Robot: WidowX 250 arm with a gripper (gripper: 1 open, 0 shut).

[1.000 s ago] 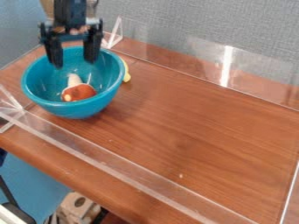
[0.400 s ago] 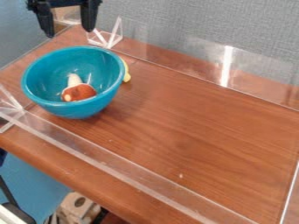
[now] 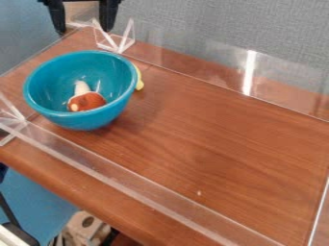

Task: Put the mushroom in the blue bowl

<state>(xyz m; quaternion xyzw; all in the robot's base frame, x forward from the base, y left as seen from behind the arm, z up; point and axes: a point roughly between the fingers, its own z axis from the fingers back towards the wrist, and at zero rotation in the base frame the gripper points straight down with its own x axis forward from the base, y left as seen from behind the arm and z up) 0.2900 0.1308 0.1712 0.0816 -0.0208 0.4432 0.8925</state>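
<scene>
The mushroom (image 3: pixel 85 97), reddish-brown cap with a pale stem, lies inside the blue bowl (image 3: pixel 52 113) at the left of the wooden table. My gripper (image 3: pixel 81 21) hangs above the bowl's far rim at the top edge of the picture, largely cut off. Its two black fingers (image 3: pixel 110 19) stand wide apart with nothing between them, so it is open.
A low clear plastic wall (image 3: pixel 122 183) rims the brown table (image 3: pixel 218 135), with clear corner pieces at the back. A small yellow object (image 3: pixel 139 86) sits just right of the bowl. Grey-blue wall behind.
The gripper has risen from down at the bowl's rim to the top edge of the picture, staying open. The mushroom rests in the bowl as before.
</scene>
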